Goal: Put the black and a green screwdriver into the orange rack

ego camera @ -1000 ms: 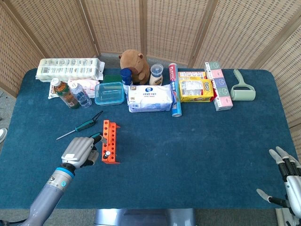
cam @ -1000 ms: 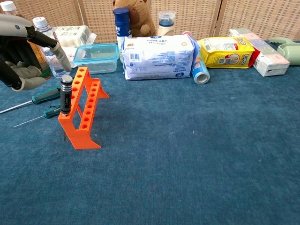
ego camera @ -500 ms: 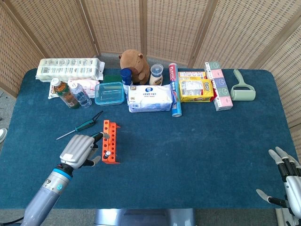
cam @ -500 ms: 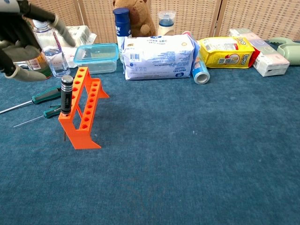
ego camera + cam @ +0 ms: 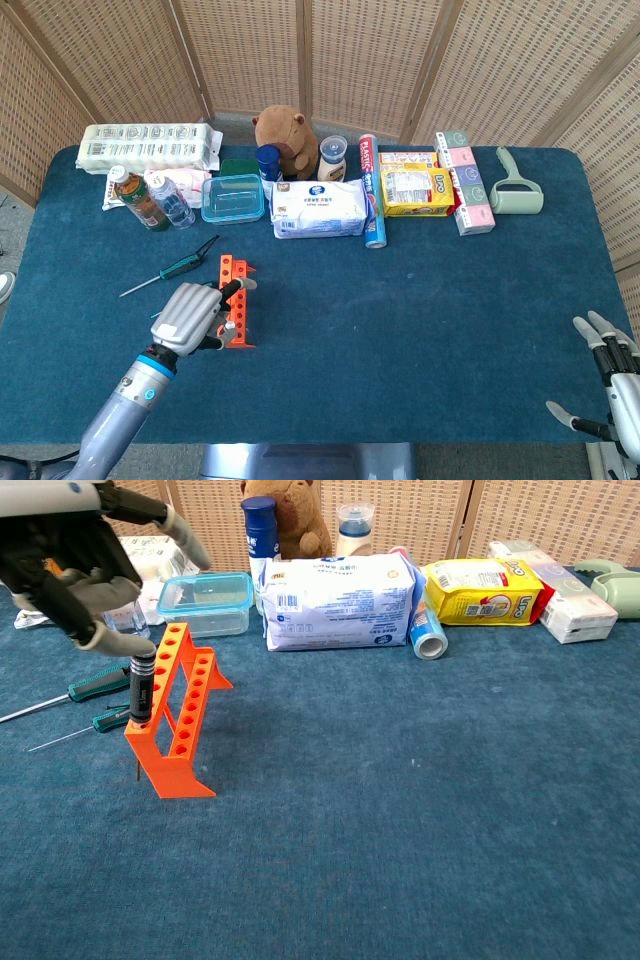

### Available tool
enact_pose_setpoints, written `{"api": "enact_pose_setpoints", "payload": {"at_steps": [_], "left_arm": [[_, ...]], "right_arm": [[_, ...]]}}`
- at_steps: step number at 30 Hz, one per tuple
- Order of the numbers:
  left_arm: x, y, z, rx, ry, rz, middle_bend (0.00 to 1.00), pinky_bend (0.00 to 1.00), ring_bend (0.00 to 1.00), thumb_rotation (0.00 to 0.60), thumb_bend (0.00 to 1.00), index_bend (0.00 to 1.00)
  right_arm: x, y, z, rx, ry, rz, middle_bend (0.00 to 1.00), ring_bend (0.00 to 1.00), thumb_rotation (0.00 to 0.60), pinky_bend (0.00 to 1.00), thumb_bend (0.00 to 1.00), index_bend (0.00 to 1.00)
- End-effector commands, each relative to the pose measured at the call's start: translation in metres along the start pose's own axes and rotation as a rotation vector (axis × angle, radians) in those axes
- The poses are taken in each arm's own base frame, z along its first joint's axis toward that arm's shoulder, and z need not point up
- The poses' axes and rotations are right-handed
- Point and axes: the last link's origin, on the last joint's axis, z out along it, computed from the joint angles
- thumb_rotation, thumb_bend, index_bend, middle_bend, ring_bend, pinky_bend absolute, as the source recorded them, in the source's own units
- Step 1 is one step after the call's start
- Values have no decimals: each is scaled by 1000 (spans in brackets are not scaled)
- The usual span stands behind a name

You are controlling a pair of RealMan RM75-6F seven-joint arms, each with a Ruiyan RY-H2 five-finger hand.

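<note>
Since the earlier frames the left hand (image 5: 75,565) has shifted toward the orange rack (image 5: 178,712) and now hangs over its near end, fingers spread and holding nothing, just above the top of the black screwdriver (image 5: 141,683). That screwdriver stands upright in the rack's nearest hole, where it stood before. In the head view the left hand (image 5: 190,316) covers the near part of the orange rack (image 5: 236,290), which sits toward the front-left part of the bench (image 5: 420,300).

Two green screwdrivers lie flat on the bench on the rack's left side, neither one held: the nearer green screwdriver (image 5: 108,718) just beside the rack, the farther green screwdriver (image 5: 95,684) a little beyond it, toward the left edge; in the head view the left hand hides most of the nearer green screwdriver.

At the bench's front-right corner the right hand (image 5: 612,385) is empty, fingers apart, well apart from the rack.
</note>
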Motion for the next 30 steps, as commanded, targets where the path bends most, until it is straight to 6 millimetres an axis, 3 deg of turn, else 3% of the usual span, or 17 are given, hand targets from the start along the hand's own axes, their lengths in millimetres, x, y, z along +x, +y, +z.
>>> {"api": "enact_pose_setpoints", "payload": {"at_steps": [1,18,30], "left_arm": [[-1,5,8,-8,15,-5,893,849,802,600,256,234],[-2,3,10,42,-1,3,893,848,802,600,260,234],[6,1,-2,80,-15,45,893,849,802,600,268,234]], "right_arm": [[0,0,0,0,0,0,0,8,600,0,33,0],[1,0,0,0,1,5,0,8,600,0,33,0],[2,1,0,-1,6,10,0,8,600,0,34,0]]}}
